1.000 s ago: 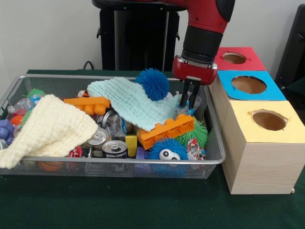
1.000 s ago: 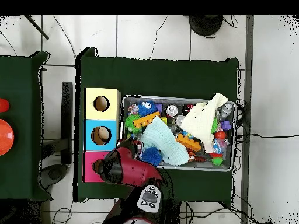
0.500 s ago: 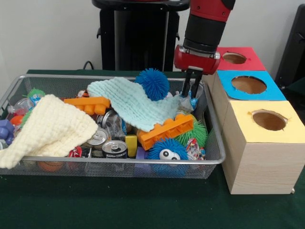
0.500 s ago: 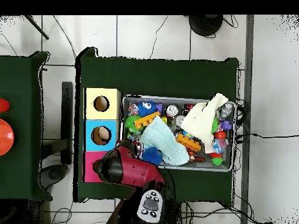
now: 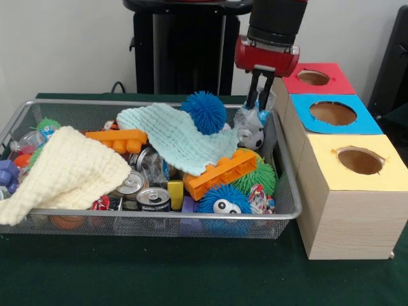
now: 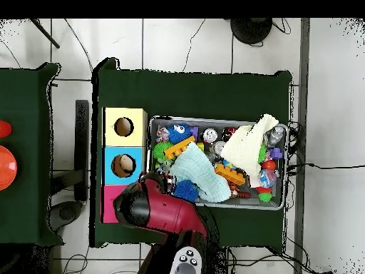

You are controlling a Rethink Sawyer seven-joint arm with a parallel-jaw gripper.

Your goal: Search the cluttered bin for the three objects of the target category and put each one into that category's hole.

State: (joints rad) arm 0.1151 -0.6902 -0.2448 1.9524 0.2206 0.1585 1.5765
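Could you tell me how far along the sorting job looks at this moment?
Done: the overhead view shows something already inside the blue box. In hand: the gripper is shut on a crumpled plastic bottle, held above the bin. Left: dropping it into a hole, then more searching.

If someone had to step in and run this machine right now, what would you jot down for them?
Gripper: shut on a crumpled clear plastic bottle, held above the right end of the wire bin, next to the boxes.
Boxes: red box, blue box and yellow box stand in a row beside the bin; something already lies in the blue hole.
Left: drop the bottle into its hole, then search on. The bin holds cans, spiky balls, orange bricks and two knitted cloths that may hide more.
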